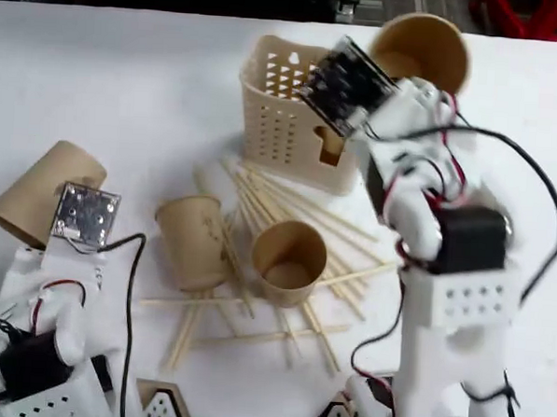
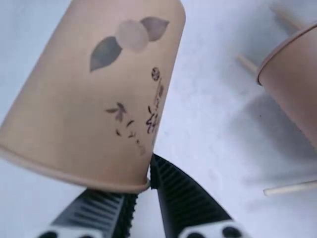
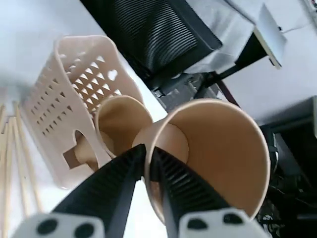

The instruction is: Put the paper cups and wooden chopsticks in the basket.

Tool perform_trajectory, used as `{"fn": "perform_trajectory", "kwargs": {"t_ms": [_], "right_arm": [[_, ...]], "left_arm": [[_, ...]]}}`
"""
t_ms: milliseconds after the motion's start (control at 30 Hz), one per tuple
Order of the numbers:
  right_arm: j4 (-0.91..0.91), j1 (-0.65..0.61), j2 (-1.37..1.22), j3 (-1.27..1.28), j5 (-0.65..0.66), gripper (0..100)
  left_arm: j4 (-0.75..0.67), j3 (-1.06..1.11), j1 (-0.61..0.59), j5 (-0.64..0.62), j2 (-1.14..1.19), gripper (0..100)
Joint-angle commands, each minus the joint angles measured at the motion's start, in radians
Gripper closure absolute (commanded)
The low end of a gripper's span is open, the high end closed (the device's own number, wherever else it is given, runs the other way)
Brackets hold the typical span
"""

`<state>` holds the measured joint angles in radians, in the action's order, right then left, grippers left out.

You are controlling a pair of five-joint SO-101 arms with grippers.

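Paper cups are being loaded at this stage, with one cup in each of your grippers and the chopsticks waiting. Near the left edge of the worktop, your left gripper (image 2: 146, 191) is pinching the rim of a tilted paper cup (image 1: 41, 191). One jaw is sitting inside the mouth and one outside. Toward the middle, a second loose cup (image 1: 191, 241) is lying on its side. The wooden chopsticks (image 1: 270, 201) are fanning out beneath and around it. Just beside it, a third cup (image 1: 288, 260) is standing mouth up among the sticks. By the far edge, the basket (image 1: 284, 106) is standing with what appears to be one cup (image 3: 121, 119) already inside. To its right, your right gripper (image 3: 147, 158) is clamping the wall of a raised cup (image 1: 422, 48), which is hanging just beside the basket rather than over its opening.

Judged step: delivery of the right-hand cup. The next move is calling for you to bring that cup across above the basket mouth. Tip it to nest in or beside the cup inside, then spread the jaws. Your left cup is likely following.
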<state>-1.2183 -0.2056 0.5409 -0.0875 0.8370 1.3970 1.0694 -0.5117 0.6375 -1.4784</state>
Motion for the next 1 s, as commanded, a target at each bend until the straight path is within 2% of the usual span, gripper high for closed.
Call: {"fn": "perform_trajectory", "kwargs": {"t_ms": [0,633,700,833,900,967], "right_arm": [[-0.005,-0.051,-0.065,-0.087,-0.002,97.9],[0.051,-0.082,-0.272,-0.089,-0.006,97.5],[0.03,-0.077,-0.271,-0.092,-0.058,93.4],[-0.022,-0.056,-0.232,-0.123,-0.157,77.2],[-0.077,-0.056,-0.199,-0.152,-0.169,76.2],[-0.142,-0.059,-0.162,-0.18,-0.173,79.7]], "left_arm": [[0.005,-0.002,0.007,-0.009,-0.005,98],[0.006,0.0,0.007,-0.011,-0.005,98],[0.006,0.0,0.007,-0.009,-0.005,98],[0.003,-0.003,0.008,-0.009,-0.005,98],[-0.002,-0.008,0.01,-0.011,-0.007,98],[0.002,-0.032,0.01,-0.009,-0.007,98]]}}
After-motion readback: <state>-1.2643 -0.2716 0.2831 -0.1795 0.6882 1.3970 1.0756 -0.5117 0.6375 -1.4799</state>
